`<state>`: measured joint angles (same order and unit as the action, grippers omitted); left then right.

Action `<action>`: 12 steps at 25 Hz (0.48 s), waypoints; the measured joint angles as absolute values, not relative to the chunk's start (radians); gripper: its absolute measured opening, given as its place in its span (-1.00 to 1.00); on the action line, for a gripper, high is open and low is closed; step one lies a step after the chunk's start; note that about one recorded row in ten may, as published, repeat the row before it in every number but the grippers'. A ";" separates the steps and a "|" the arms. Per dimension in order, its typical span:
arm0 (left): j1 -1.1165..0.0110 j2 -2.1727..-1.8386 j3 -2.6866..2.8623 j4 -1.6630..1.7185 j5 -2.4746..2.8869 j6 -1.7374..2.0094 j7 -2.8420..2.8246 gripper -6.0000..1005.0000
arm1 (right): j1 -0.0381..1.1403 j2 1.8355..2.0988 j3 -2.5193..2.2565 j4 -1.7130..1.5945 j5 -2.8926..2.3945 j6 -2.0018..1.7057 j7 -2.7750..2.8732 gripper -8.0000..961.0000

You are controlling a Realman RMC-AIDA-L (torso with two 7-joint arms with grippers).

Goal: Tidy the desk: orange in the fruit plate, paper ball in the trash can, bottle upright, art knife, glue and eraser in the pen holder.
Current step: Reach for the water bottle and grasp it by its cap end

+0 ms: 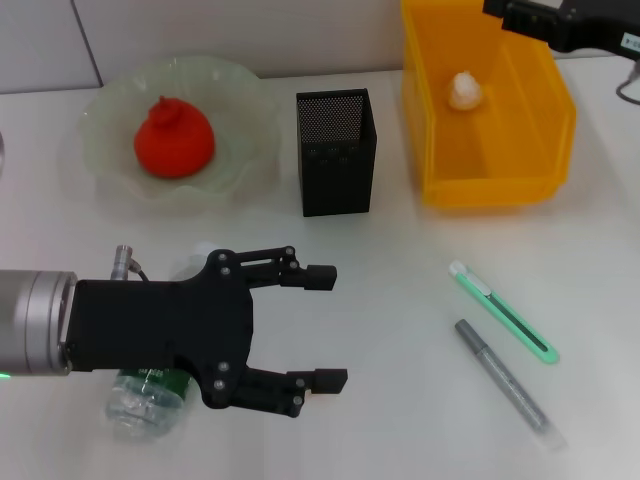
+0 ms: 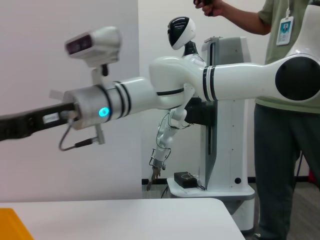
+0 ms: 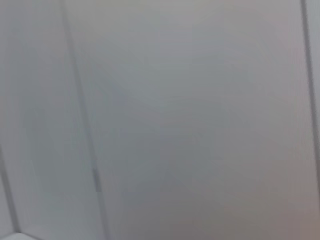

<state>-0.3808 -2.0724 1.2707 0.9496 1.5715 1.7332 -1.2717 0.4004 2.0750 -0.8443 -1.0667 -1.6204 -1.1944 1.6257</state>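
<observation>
- The left gripper (image 1: 328, 325) is hovering over the near-left part of the desk (image 1: 400, 330), its two black fingers spread wide apart with nothing between them.
- The bottle (image 1: 148, 398) is lying under that gripper's black body, only its green-labelled part and clear end showing at the near desk edge; whether it is upright cannot be told.
- Taking the pen holder (image 1: 337, 152) as landmark: the gripper is sitting in front of it and to its left, with bare desk lying between the fingertips and the mesh cup.
- The fruit plate (image 1: 105, 115) is sitting left of the pen holder, close beside it, with the orange (image 1: 173, 138) resting in its middle.
- The trash can (image 1: 540, 140) is standing right of the pen holder, a narrow strip of desk between them, and the paper ball (image 1: 465, 90) is lying inside it.
- In front of the pen holder and to its right, a green art knife (image 1: 502, 311) and a grey pen-like stick (image 1: 505, 382) are lying side by side, apart, with open desk around them.
- The right gripper (image 1: 560, 22) is showing only as a dark part above the trash can's far right corner; whether its fingers are spread or closed cannot be told.
</observation>
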 joint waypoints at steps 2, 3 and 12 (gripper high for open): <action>-0.380 -2.072 1.269 0.950 1.571 1.729 -1.272 0.69 | 0.398 2.074 -0.821 -1.061 -1.610 -1.267 1.597 0.48; -0.379 -2.072 1.267 0.950 1.571 1.728 -1.272 0.69 | 0.397 2.072 -0.811 -1.059 -1.610 -1.307 1.584 0.48; -0.369 -2.068 1.244 0.949 1.571 1.726 -1.275 0.69 | 0.375 2.066 -0.793 -1.039 -1.616 -1.532 1.501 0.48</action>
<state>-0.3689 -2.0677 1.2440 0.9495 1.5707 1.7262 -1.2749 0.3746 2.0662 -0.7932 -1.0393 -1.6164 -1.5318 1.5009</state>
